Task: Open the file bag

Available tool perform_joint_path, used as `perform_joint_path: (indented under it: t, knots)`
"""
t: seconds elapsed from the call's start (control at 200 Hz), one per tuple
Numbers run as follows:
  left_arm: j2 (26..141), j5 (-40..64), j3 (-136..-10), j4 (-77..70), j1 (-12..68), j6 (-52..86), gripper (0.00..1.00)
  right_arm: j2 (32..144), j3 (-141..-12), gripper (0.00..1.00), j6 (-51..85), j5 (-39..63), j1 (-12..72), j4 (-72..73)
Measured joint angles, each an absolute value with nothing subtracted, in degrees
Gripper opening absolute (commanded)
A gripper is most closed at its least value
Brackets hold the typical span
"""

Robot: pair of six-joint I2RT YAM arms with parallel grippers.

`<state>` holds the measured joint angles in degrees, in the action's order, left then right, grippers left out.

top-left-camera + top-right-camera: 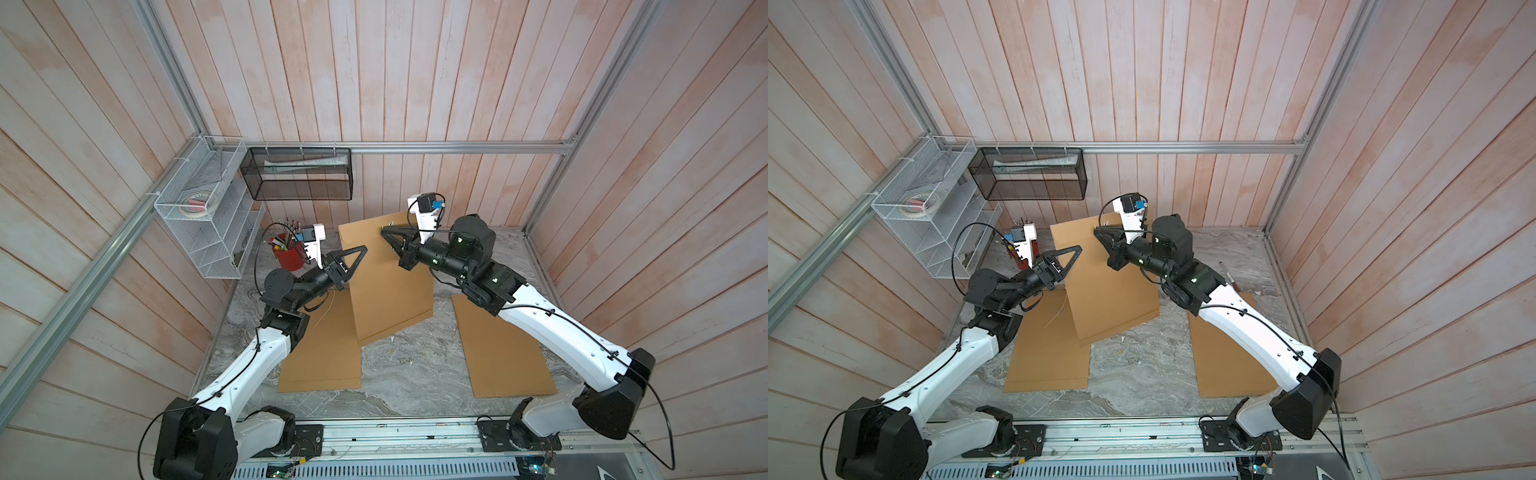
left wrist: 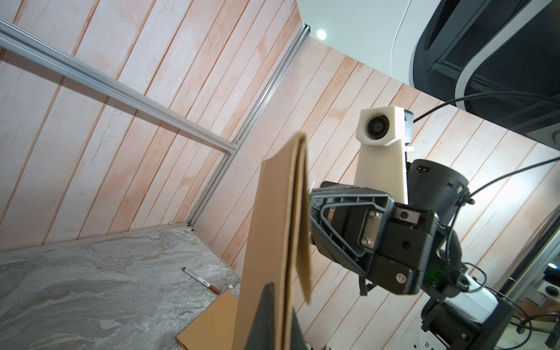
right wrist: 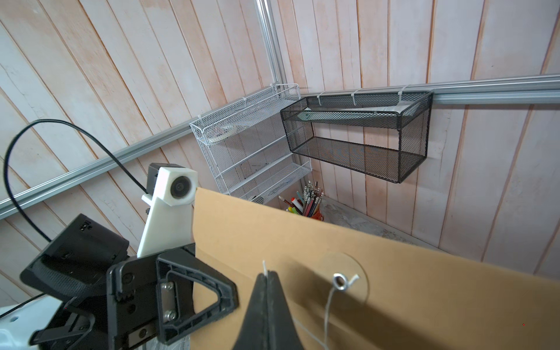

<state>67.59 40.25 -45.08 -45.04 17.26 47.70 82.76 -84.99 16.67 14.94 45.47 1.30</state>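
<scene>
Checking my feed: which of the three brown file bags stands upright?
The middle file bag, left gripper clamping it, right gripper pinching its string; left bag and right bag lie flat.

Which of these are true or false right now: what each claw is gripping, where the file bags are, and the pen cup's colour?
1. The left claw grips the raised file bag by its edge. True.
2. The right claw is open. False: it is shut on the white string.
3. Two other file bags lie flat on the table. True.
4. The pen cup is blue. False: it is red.
</scene>
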Motion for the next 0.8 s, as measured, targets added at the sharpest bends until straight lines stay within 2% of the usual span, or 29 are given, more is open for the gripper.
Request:
perform_joint_path:
  t: [0.8]
  knots:
    - [70.50, 40.47, -48.80, -46.00, 17.26, 47.86, 0.00, 83.20, -83.50, 0.00, 18.09, 17.89, 48.99, 4.14]
